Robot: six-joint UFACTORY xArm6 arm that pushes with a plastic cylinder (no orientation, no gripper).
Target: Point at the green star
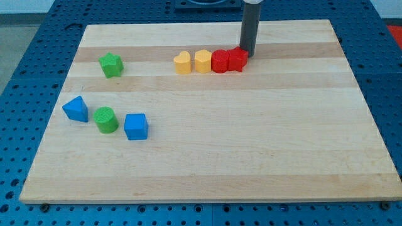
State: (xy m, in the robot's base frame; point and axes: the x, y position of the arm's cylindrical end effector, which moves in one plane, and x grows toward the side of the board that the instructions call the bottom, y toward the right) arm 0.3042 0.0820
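A: Logging block positions first. Where is the green star point(111, 64)?

B: Upper left part of the table point(251, 150), standing alone. Nothing touches it.

A: And my tip point(246, 55)?

B: Up near the view's top, right of centre. The dark rod comes down from the top edge, and its lower end sits just behind the right end of a row of four blocks, touching or nearly touching the rightmost one. I cannot tell which.

A: Row contents, left to right?

B: Yellow heart point(182, 63), then a yellow block point(202, 61) whose shape I cannot make out for sure, then a red block point(220, 61), then another red block point(237, 59). All four sit side by side in contact or very nearly so. The red shapes are not clear.

A: End effector state?

B: No jaws on this arm, only the straight rod, so nothing to report as apart, together or clamped.

A: Tip relative to the star?

B: Well apart. The star lies far to the view's left of the tip, with the whole row between them.

A: Other items?

B: Lower left cluster: a blue block point(76, 108), a green cylinder point(106, 119) just beside it, and a blue cube point(135, 126) to the cylinder's right.
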